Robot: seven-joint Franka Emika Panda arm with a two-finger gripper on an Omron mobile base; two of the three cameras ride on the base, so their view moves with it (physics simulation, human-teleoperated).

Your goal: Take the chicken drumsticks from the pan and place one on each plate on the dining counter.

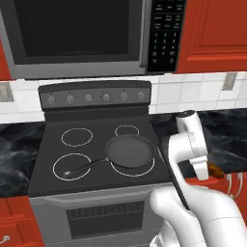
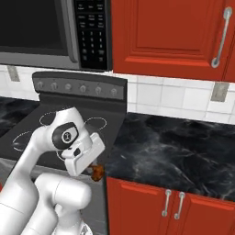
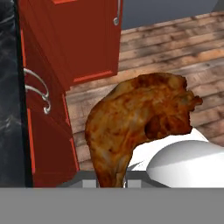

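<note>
Drumstick [image 3: 135, 122] is pinched in the closed gripper [image 3: 111, 181], hanging past the front edge of the stove [image 1: 96, 144], right of the empty-looking pan [image 1: 130, 152]. Only its narrow end seems clamped, so a swing toward the plates could shake it loose onto the floor. The arm is folded low, hand tipped downward over the cabinets.

Microwave keypad [image 1: 167, 34] with rows of pale button markings, too small and blurred to read, stove control panel [image 1: 95, 97] with six unlabelled knobs, small round emblem on robot arm joint [image 2: 67, 135], illegible, no readable text anywhere.
</note>
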